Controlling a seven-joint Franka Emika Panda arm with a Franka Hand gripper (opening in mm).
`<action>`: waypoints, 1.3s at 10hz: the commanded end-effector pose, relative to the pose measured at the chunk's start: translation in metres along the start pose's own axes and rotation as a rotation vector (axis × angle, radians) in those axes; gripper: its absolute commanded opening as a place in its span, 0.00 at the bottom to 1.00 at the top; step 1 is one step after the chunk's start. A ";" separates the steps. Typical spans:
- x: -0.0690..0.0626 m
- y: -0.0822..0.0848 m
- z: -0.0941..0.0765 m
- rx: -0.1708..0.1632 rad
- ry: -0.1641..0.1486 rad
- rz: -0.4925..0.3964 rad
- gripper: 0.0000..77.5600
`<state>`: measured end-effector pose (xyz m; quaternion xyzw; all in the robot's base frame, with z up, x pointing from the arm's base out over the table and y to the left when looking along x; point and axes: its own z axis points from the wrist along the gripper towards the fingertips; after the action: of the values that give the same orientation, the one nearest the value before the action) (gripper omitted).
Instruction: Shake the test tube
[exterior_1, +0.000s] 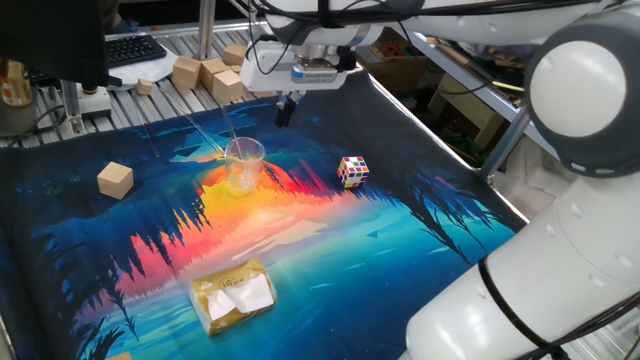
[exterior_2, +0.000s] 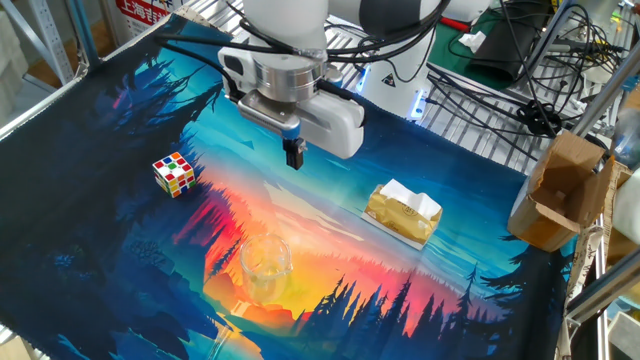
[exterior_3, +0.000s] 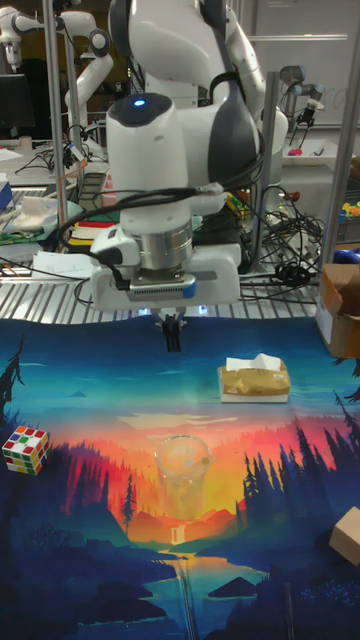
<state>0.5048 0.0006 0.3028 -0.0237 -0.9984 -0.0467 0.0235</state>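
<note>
The test tube (exterior_1: 205, 133) lies on the mat outside the clear beaker (exterior_1: 244, 164), toward the mat's far edge in one fixed view; a second thin clear rod (exterior_1: 228, 124) lies apart from it. You see the beaker standing upright on the sunset part of the mat (exterior_1: 400, 240). The gripper (exterior_1: 285, 110) hangs above the mat just beyond the beaker, fingers drawn together on nothing. A Rubik's cube (exterior_1: 352, 171) sits off to one side, a tissue pack (exterior_1: 234, 295) on the other.
</note>
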 end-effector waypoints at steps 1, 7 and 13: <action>-0.004 0.000 -0.002 0.004 0.002 0.009 0.00; -0.025 0.007 -0.008 0.034 0.036 0.011 0.00; -0.052 0.027 -0.020 0.078 0.068 0.030 0.00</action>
<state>0.5546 0.0201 0.3187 -0.0343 -0.9977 -0.0103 0.0576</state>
